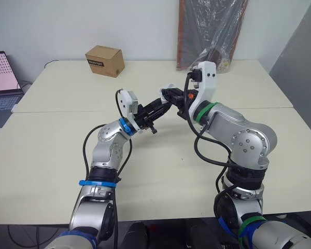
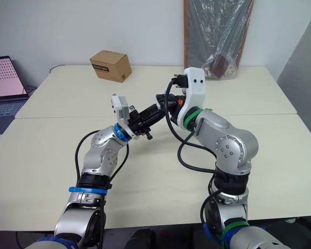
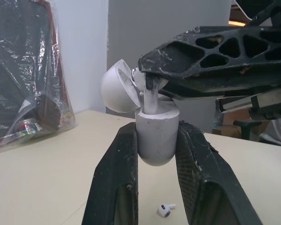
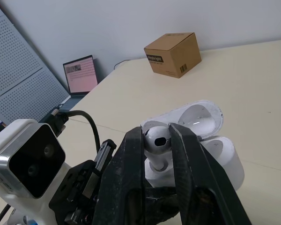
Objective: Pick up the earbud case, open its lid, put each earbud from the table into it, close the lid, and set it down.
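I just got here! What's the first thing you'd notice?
Above the table, the left tool grips an open white earbud case, and the right tool holds an earbud right at its opening. On the table below lies another earbud.

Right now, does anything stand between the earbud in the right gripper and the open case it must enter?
Nothing visible does: the lid is swung back and the earbud sits stem-first at the mouth of the case.
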Motion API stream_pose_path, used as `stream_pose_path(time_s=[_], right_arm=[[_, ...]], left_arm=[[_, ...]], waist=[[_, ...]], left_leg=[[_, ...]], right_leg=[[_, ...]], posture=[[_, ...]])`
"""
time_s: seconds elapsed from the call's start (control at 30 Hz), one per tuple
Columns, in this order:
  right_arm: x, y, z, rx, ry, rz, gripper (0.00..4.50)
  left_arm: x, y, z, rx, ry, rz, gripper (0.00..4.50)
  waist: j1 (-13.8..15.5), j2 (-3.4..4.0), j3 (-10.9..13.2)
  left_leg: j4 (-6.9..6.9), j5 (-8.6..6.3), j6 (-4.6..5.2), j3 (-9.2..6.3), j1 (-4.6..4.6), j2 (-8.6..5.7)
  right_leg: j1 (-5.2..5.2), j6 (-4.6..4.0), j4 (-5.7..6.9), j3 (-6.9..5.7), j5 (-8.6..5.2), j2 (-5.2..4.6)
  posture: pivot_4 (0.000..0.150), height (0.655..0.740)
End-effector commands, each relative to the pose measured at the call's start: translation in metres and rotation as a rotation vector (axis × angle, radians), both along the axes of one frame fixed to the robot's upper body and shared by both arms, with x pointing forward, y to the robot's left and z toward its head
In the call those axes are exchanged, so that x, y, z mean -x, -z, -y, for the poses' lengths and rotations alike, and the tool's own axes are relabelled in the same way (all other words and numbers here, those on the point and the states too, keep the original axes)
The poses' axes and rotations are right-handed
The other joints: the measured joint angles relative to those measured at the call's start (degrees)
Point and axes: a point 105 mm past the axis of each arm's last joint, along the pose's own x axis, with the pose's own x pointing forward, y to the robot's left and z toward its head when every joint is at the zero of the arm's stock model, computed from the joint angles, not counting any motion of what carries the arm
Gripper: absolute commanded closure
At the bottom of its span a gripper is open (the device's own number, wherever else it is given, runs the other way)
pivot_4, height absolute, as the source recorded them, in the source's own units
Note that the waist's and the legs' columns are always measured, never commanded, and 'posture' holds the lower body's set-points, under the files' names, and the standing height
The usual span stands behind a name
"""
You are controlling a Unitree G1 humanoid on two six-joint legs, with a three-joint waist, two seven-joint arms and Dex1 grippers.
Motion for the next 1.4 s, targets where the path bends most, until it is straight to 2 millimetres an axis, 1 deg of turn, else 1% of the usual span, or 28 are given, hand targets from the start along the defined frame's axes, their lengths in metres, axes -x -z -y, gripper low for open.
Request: stream_pose_path(time_s=[0.03,0.2,0.3,0.37,0.4,0.53,0.57,0.6,0.67,0.7,0.9,1.03,1.23,1.33,1.4], right_arm=[[0.006,-0.007,-0.006,0.002,-0.013,0.033,4.09],[0.008,-0.004,-0.009,0.024,-0.005,0.024,4.09],[0.009,-0.001,-0.01,0.04,-0.011,0.017,4.09],[0.01,0.001,-0.01,0.057,-0.015,0.023,3.35],[0.01,0.001,-0.011,0.064,-0.015,0.023,3.08],[0.011,0.002,-0.011,0.082,-0.011,0.032,1.71],[0.011,0.002,-0.011,0.084,-0.011,0.035,1.27],[0.011,0.002,-0.012,0.083,-0.011,0.035,0.96],[0.011,0.001,-0.012,0.077,-0.011,0.037,0.2],[0.011,0.001,-0.012,0.074,-0.011,0.038,0.05],[0.009,-0.002,-0.009,0.067,0.004,0.045,0.05],[0.008,-0.006,-0.002,0.044,0.02,0.064,0.05],[0.02,-0.009,0.004,0.045,-0.062,0.104,0.05],[0.022,-0.01,0.008,0.079,-0.082,0.136,0.67],[0.024,-0.012,0.007,0.11,-0.108,0.156,1.36]], left_arm=[[0.002,-0.032,0.004,0.043,-0.03,0.114,3.78],[-0.001,-0.043,0.006,0.08,-0.06,0.134,3.78],[0.0,-0.046,0.008,0.086,-0.055,0.143,3.78],[0.001,-0.046,0.009,0.084,-0.047,0.147,3.78],[0.001,-0.047,0.009,0.085,-0.043,0.149,3.78],[0.004,-0.047,0.012,0.079,-0.031,0.161,3.78],[0.005,-0.047,0.013,0.079,-0.028,0.162,3.78],[0.006,-0.047,0.014,0.075,-0.023,0.163,3.78],[0.007,-0.045,0.014,0.07,-0.017,0.163,3.78],[0.007,-0.044,0.014,0.068,-0.014,0.162,3.78],[0.009,-0.038,0.012,0.056,-0.007,0.15,3.78],[0.008,-0.03,0.005,0.02,-0.012,0.125,3.78],[0.004,-0.019,-0.011,-0.02,-0.036,0.088,3.78],[0.002,-0.015,-0.016,-0.037,-0.031,0.062,3.78],[0.001,-0.015,-0.017,-0.041,-0.026,0.053,3.78]], waist=[[0.0,0.0,0.0],[0.0,0.0,0.0],[0.0,0.0,0.0],[0.0,0.0,0.0],[0.0,0.0,0.0],[0.0,0.0,0.0],[0.0,0.0,0.0],[0.0,0.0,0.0],[0.0,0.0,0.0],[0.0,0.0,0.0],[0.0,0.0,0.0],[0.0,0.0,0.0],[0.0,0.01,0.0],[0.0,0.01,0.0],[0.0,0.01,0.0]], left_leg=[[0.0,0.0,0.0,0.0,0.0,0.0],[0.0,0.0,0.0,0.0,-0.01,0.0],[-0.01,0.0,0.0,0.0,-0.01,0.0],[-0.02,0.0,0.0,0.0,-0.01,0.0],[-0.02,0.0,0.0,0.0,0.0,0.0],[-0.04,0.0,0.0,-0.01,-0.01,0.01],[-0.04,0.0,0.0,0.0,-0.02,0.01],[-0.04,0.0,0.0,0.0,-0.02,0.0],[-0.04,0.0,0.0,0.0,-0.02,0.01],[-0.05,0.0,0.0,0.0,-0.01,0.01],[-0.05,0.0,0.0,0.0,-0.01,0.01],[-0.07,0.0,0.0,0.0,-0.01,0.01],[-0.11,0.0,0.0,0.0,-0.01,0.01],[-0.14,0.0,0.0,0.01,0.0,0.01],[-0.17,0.0,0.0,0.01,0.0,0.01]], right_leg=[[0.0,0.0,0.0,0.0,0.0,0.0],[0.0,0.0,-0.01,0.0,0.0,0.0],[0.0,0.0,-0.02,0.0,0.0,0.0],[0.0,0.0,-0.02,0.0,0.0,0.0],[0.0,0.0,-0.02,0.0,0.0,0.01],[-0.01,0.0,-0.04,-0.01,0.0,0.02],[-0.01,0.0,-0.05,0.0,0.0,0.01],[-0.01,0.0,-0.05,0.0,0.0,0.01],[-0.01,0.0,-0.05,0.0,0.0,0.01],[-0.01,0.01,-0.05,0.0,-0.01,0.01],[-0.01,0.01,-0.05,0.0,-0.01,0.01],[-0.01,0.01,-0.06,0.0,-0.01,0.02],[-0.02,0.01,-0.08,0.0,-0.01,0.01],[-0.01,0.01,-0.1,0.01,-0.01,0.01],[-0.03,0.01,-0.1,0.0,-0.02,0.02]], posture=[[0.15,0.74],[0.15,0.74],[0.15,0.74],[0.15,0.74],[0.15,0.74],[0.15,0.74],[0.15,0.74],[0.15,0.74],[0.15,0.74],[0.15,0.74],[0.15,0.74],[0.15,0.74],[0.15,0.74],[0.15,0.74],[0.15,0.74]])
